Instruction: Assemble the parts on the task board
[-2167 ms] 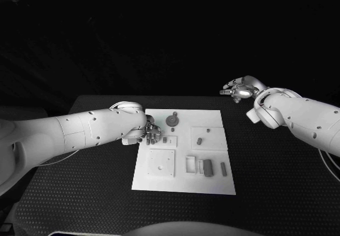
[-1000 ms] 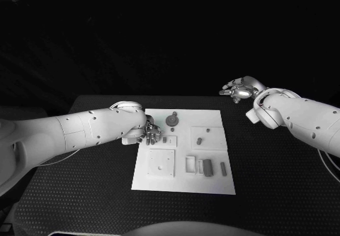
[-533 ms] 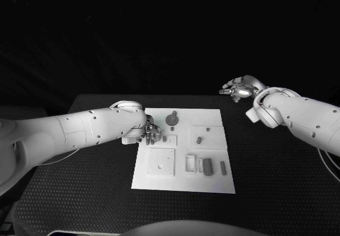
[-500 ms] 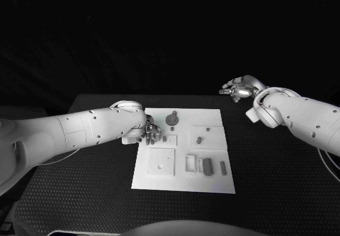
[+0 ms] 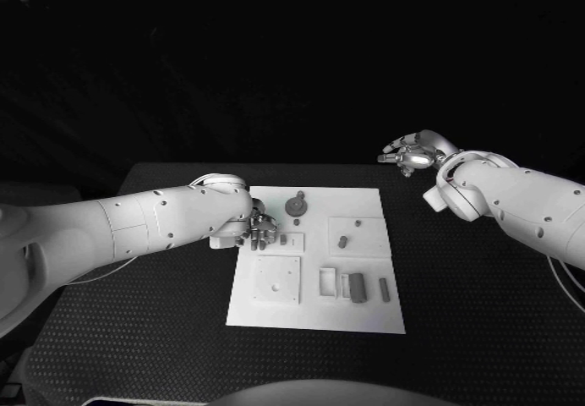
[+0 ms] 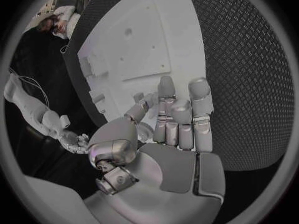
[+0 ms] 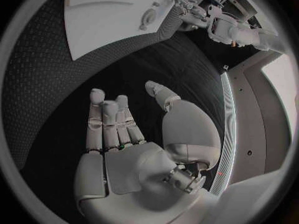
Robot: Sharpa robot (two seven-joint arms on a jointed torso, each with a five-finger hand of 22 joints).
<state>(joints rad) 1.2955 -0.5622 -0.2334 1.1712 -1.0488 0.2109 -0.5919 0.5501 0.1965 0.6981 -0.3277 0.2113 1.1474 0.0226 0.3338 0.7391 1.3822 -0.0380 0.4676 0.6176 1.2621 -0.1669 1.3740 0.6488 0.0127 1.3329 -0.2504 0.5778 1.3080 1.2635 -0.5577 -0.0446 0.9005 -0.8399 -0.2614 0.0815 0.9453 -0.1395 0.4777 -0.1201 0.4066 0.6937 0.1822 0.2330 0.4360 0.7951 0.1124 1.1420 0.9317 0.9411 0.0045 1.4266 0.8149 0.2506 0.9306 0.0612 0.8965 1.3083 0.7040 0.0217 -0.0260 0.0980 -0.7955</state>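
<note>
The white task board (image 5: 314, 311) lies in the middle of the black table. On it sit a round grey part (image 5: 297, 204), a small part (image 5: 342, 242), a dark block (image 5: 358, 287) and a slim bar (image 5: 384, 290). My left hand (image 5: 259, 228) hovers low at the board's left edge, beside a small grey part (image 5: 283, 240). In the left wrist view this hand (image 6: 171, 129) has its fingers stretched side by side over the board (image 6: 143, 40), thumb near a small part (image 6: 138, 98), with nothing plainly held. My right hand (image 5: 412, 156) is raised beyond the board's far right corner, fingers spread and empty (image 7: 121, 134).
A raised square plate (image 5: 278, 279) and a white frame (image 5: 328, 282) occupy the board's near half. Black textured table (image 5: 488, 321) surrounds the board on all sides. The right wrist view shows the board (image 7: 99, 20) far off, with the left hand (image 7: 187, 12) at its edge.
</note>
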